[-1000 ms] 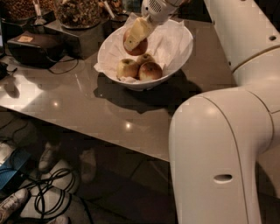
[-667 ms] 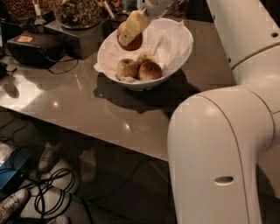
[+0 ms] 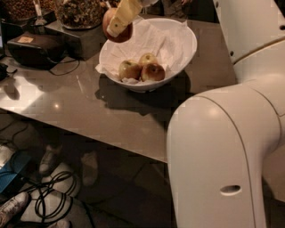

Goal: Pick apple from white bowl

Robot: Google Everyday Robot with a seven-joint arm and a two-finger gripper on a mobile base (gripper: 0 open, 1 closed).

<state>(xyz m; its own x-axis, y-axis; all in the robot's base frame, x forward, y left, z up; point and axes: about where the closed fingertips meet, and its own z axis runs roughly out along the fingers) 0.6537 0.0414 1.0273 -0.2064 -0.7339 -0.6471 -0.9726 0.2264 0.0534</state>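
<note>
**Hand [image 3: 119,22] pinching the apple [image 3: 126,34] above the white bowl [image 3: 180,62]**
Hold the squeeze firm and lift straight up: the bowl's far rim lies just beneath the hand, with three smaller apples [image 3: 129,70] lower still on the paper. Compared with the earlier frame, hand and apple sit higher and further left, out over the rim.

— Where's the gripper [image 3: 116,26] now?
— Up above the bowl's [image 3: 189,49] left rim, clasping the apple [image 3: 106,21]. Smaller apples [image 3: 152,72] lie inside; nut containers [image 3: 80,13] stand behind-left, on the table [image 3: 89,111].
</note>
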